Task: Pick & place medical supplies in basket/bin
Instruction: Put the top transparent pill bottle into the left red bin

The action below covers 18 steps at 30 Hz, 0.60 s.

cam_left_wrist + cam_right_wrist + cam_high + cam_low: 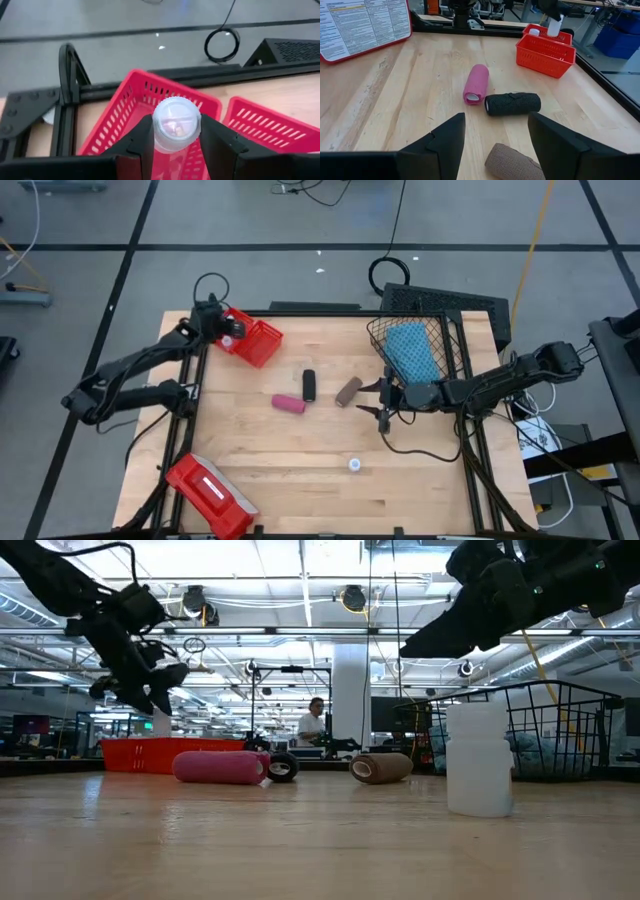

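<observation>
My left gripper (228, 330) is over the red bin (255, 342) at the table's far left, shut on a small white bottle (176, 125). Another white bottle (534, 32) sits inside the bin. My right gripper (383, 402) hangs open just right of the brown roll (348, 390), which lies on the table between and ahead of its fingers (447, 140). The black roll (309, 385) and pink roll (289, 404) lie at mid-table. A third white bottle (354, 465) stands upright nearer the front. The blue cloth pad (410, 350) lies inside the wire basket (440, 315). My left gripper pinches the white bottle by its opposite sides (159, 136) between the two fingers (216, 141). The fingers slant downward from the table's left. The bottle is lifted clear above the red bin's compartment (125, 117), with one round end (176, 116) facing the wrist camera.
A flat red case with a white label (210, 490) lies at the near left corner. The black table frame (310, 308) runs along the far edge behind the bin. Bare wood shows at the front middle and right.
</observation>
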{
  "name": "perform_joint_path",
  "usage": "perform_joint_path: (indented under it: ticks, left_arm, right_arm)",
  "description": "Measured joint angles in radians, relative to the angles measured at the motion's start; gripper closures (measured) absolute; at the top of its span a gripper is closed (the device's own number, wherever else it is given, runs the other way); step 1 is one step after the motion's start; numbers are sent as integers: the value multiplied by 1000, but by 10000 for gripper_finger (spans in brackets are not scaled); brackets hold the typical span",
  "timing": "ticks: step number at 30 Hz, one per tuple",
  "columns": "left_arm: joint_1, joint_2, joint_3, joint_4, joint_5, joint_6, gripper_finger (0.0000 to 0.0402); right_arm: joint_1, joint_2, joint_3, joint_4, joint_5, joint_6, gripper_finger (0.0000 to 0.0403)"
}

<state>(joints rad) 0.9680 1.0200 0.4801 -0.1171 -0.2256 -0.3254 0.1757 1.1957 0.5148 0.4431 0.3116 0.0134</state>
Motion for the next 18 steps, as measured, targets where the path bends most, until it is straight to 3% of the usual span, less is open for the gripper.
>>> perform_joint_path:
  ticks: [9,18]
  left_arm:
    - [-4,136,0,25,-8,-15,271]
    - [-16,188,-1,75,-16,-9,271]
  right_arm:
    - [0,0,0,0,0,0,199]
    - [0,0,0,-1,0,0,202]
